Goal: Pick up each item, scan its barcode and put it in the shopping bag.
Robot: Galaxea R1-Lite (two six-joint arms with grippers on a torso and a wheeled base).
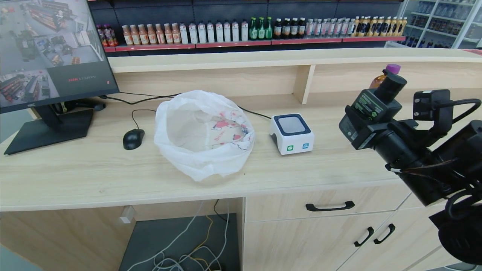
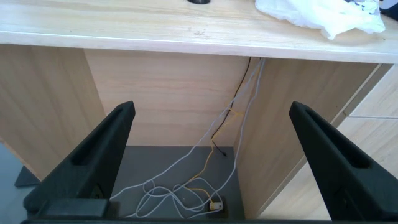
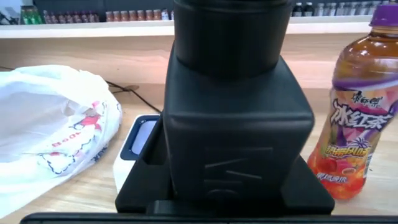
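Note:
My right gripper [image 1: 363,130] is shut on a black squared container [image 1: 372,107] with a round neck and a green label, held above the counter's right end. In the right wrist view the container [image 3: 233,124] stands close up, between the scanner and the bottle. The white scanner [image 1: 292,133] [image 3: 138,140] sits left of it on the counter. Further left the white shopping bag [image 1: 203,131] [image 3: 56,130] lies with its mouth open. An orange drink bottle [image 1: 384,77] [image 3: 351,106] with a purple cap stands upright behind the container. My left gripper [image 2: 211,115] hangs open just above the counter's front edge.
A monitor [image 1: 49,49] stands at the counter's left and a black mouse [image 1: 133,138] lies beside the bag. A raised wooden ledge [image 1: 263,58] runs along the back. Drawers [image 1: 329,206] and loose cables [image 2: 199,186] are under the counter.

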